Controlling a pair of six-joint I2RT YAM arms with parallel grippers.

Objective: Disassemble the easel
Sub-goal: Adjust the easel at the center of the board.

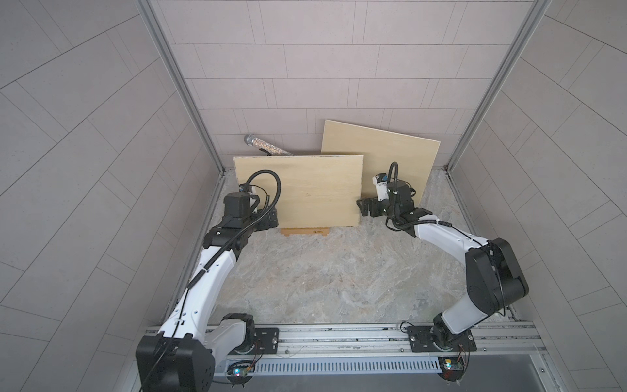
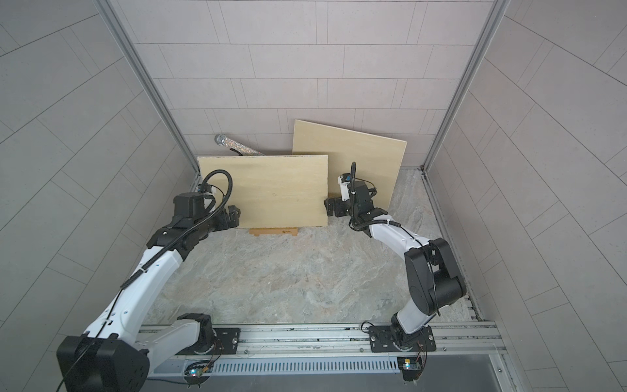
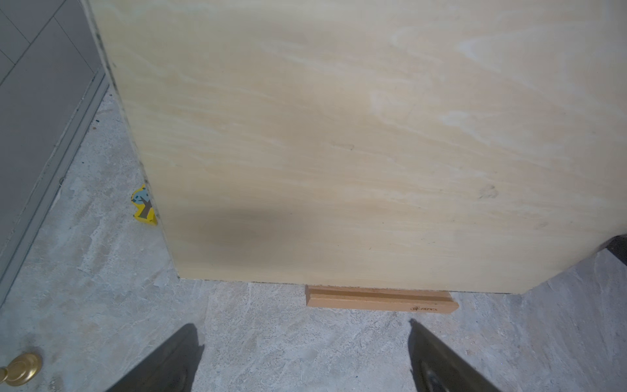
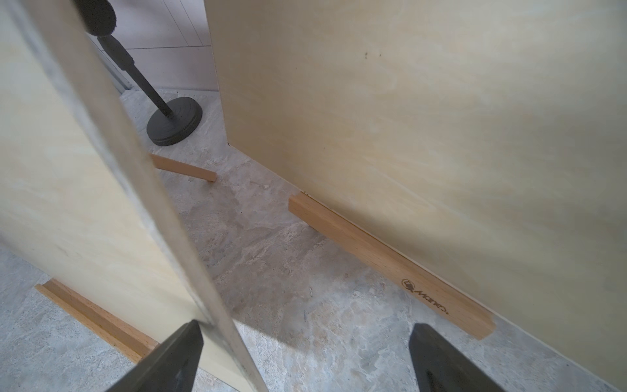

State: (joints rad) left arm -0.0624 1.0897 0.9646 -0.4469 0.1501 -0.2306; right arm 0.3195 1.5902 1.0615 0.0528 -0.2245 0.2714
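Observation:
In both top views a pale plywood board (image 1: 305, 190) stands on the easel's small wooden ledge (image 1: 305, 231). A second board (image 1: 383, 152) leans at the back wall on its own wooden ledge (image 4: 390, 264). My left gripper (image 3: 303, 339) is open by the front board's lower left part (image 3: 339, 135), facing its ledge (image 3: 380, 300), with only floor between the fingers. My right gripper (image 4: 305, 331) is open at the front board's right side. That board's grey edge (image 4: 152, 203) runs between its fingers, close to one fingertip (image 4: 190, 339). A wooden strut (image 4: 186, 171) shows behind the front board.
A glittery microphone (image 1: 268, 146) leans at the back wall behind the front board. A black round stand base (image 4: 174, 125) sits on the floor between the boards. A small yellow tree piece (image 3: 144, 207) and a brass knob (image 3: 22, 368) lie near the left wall. Walls close in on three sides.

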